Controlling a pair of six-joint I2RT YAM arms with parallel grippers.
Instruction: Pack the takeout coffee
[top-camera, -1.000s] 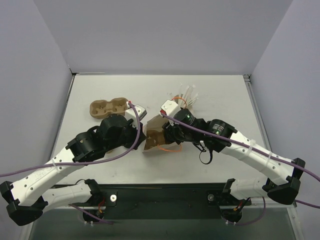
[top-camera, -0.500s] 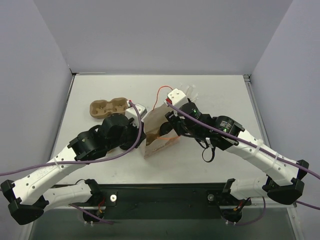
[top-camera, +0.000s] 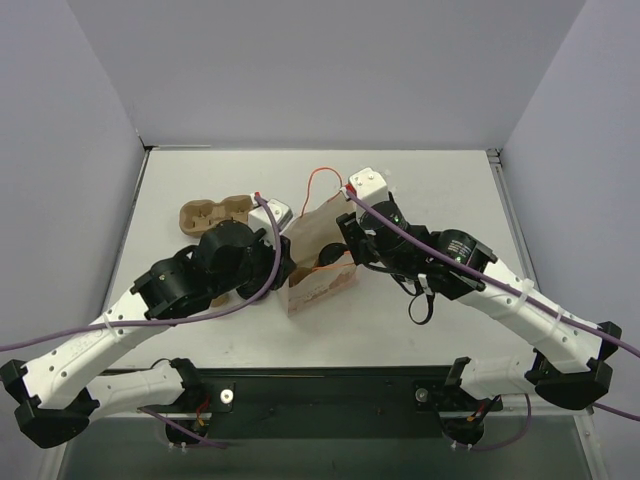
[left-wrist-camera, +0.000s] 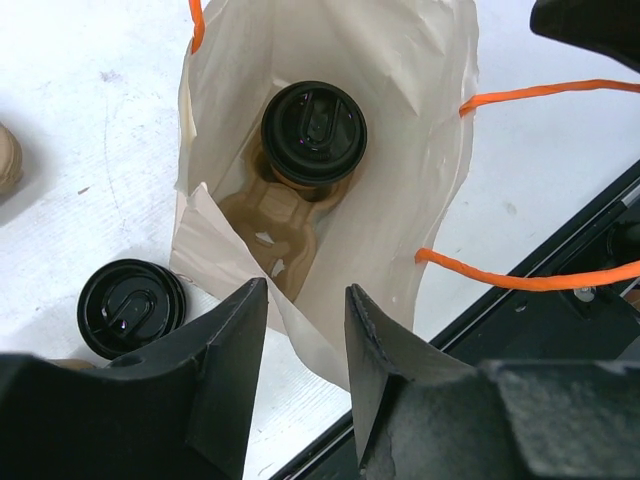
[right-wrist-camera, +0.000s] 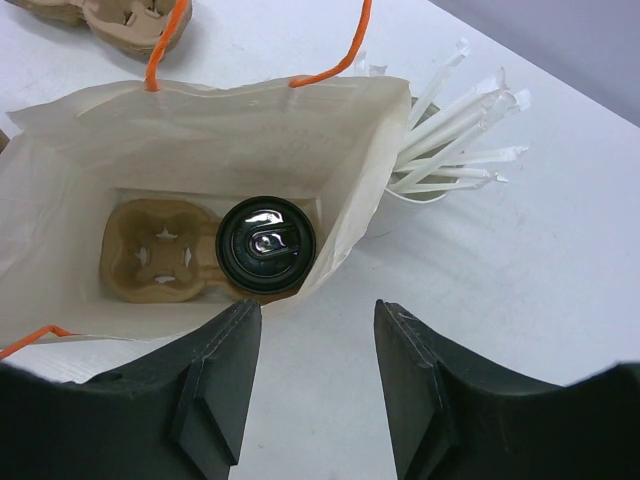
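My left gripper (left-wrist-camera: 305, 300) and right gripper (right-wrist-camera: 315, 312) hang spread and empty over the brown paper bag (left-wrist-camera: 400, 200), black-lidded brown kraft cup (left-wrist-camera: 313, 133) seated in its moulded pulp carrier (left-wrist-camera: 262, 215) inside, where a snagged orange cord handle (left-wrist-camera: 530, 283) could topple it.

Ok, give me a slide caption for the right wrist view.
Lidded coffee sits in a carrier inside the open bag, straws alongside.

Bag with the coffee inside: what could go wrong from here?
The cup fills one slot of the carrier; the other slot is empty, so the bag may tip when lifted. A stack of black lids stands right outside it, near the left gripper, which might knock it over.
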